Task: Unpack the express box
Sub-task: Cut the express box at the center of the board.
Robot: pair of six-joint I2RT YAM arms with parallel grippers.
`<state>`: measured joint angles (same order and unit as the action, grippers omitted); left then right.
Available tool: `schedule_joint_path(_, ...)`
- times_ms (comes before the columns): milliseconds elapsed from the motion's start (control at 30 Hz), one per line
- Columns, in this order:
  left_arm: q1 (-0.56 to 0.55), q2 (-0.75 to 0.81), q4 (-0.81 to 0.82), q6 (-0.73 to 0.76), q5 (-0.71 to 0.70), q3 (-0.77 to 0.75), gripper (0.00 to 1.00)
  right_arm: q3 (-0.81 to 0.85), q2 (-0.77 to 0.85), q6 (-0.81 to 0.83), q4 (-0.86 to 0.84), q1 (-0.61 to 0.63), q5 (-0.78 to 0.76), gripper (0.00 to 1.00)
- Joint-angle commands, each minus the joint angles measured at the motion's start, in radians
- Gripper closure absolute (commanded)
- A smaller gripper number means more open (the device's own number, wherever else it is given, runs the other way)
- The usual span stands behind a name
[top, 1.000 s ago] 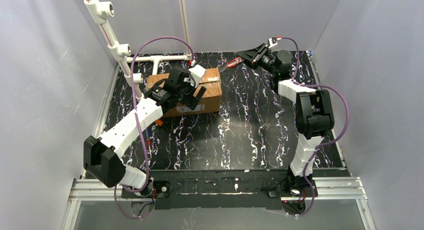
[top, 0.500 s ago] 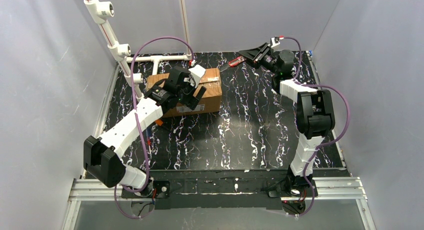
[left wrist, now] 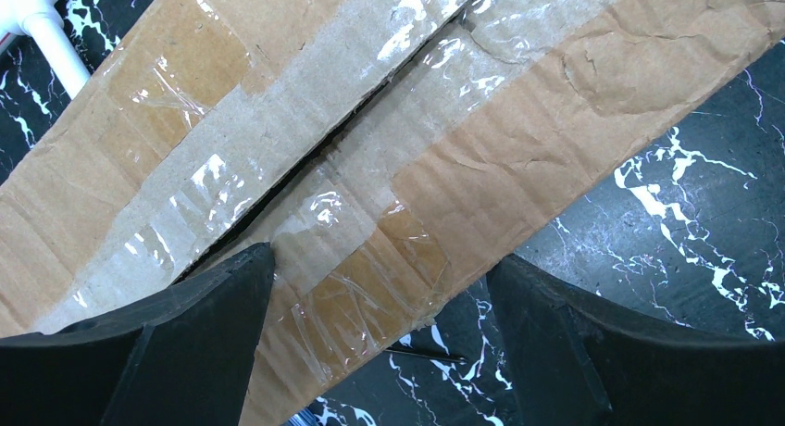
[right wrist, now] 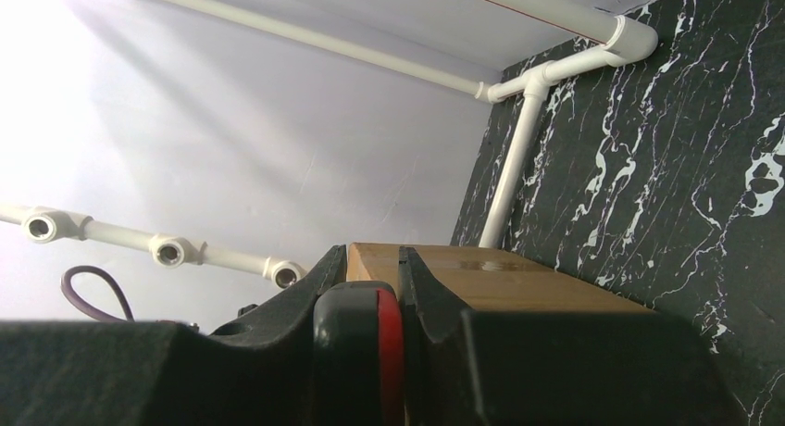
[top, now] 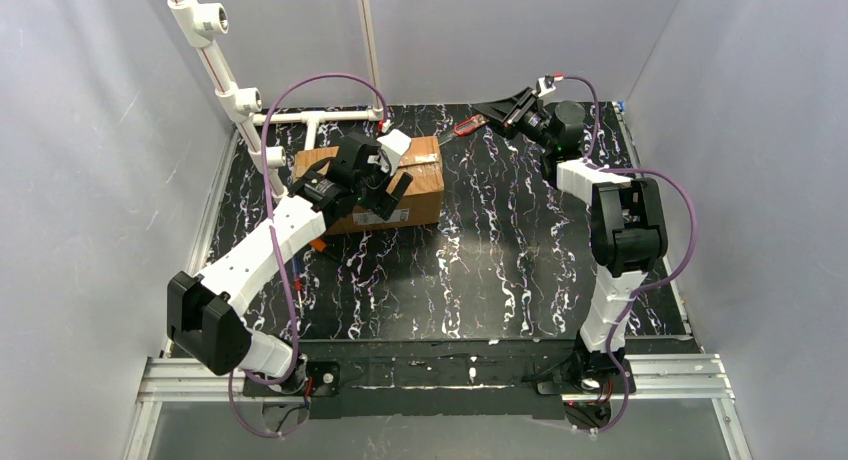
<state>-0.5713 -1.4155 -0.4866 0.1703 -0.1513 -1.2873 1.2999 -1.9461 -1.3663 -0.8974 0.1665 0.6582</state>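
Observation:
The express box (top: pixel 425 185) is a brown taped carton at the back left of the table. In the left wrist view its cut tape seam runs along the top of the box (left wrist: pixel 444 120). My left gripper (top: pixel 388 188) hovers open over the box's near end, its jaws (left wrist: pixel 380 259) wide apart with nothing between them. My right gripper (top: pixel 487 111) is at the far back of the table, shut on a red and black cutter (top: pixel 467 126). The right wrist view shows the cutter's handle (right wrist: pixel 356 352) pinched between the fingers, with the box (right wrist: pixel 500 278) beyond.
A white pipe frame (top: pixel 240 100) stands along the left and back edges, close to the box. A small orange object (top: pixel 315 245) lies under the left forearm. A thin dark pin (left wrist: pixel 426 355) lies on the black marbled tabletop (top: pixel 520 270) by the box.
The right gripper with the cutter has shifted slightly left, toward the box. The left arm and the box have not moved.

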Motion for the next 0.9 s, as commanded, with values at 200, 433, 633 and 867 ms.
schedule_joint_path(200, 0.011, 0.009, -0.089, -0.047, 0.022, 0.025, 0.18, 0.037, -0.010, -0.003, -0.071, 0.027, 0.011, 0.99)
schedule_joint_path(433, 0.011, -0.001, -0.089, -0.062, 0.010, 0.014, 0.18, -0.006, 0.013, -0.072, -0.148, 0.056, 0.021, 0.99)
schedule_joint_path(633, 0.011, -0.017, -0.079, -0.096, -0.004, -0.005, 0.18, -0.083, 0.059, -0.024, -0.117, 0.070, 0.034, 0.99)
schedule_joint_path(867, 0.011, -0.027, -0.076, -0.110, -0.019, -0.026, 0.17, -0.158, 0.057, -0.067, -0.211, 0.064, 0.066, 0.99)
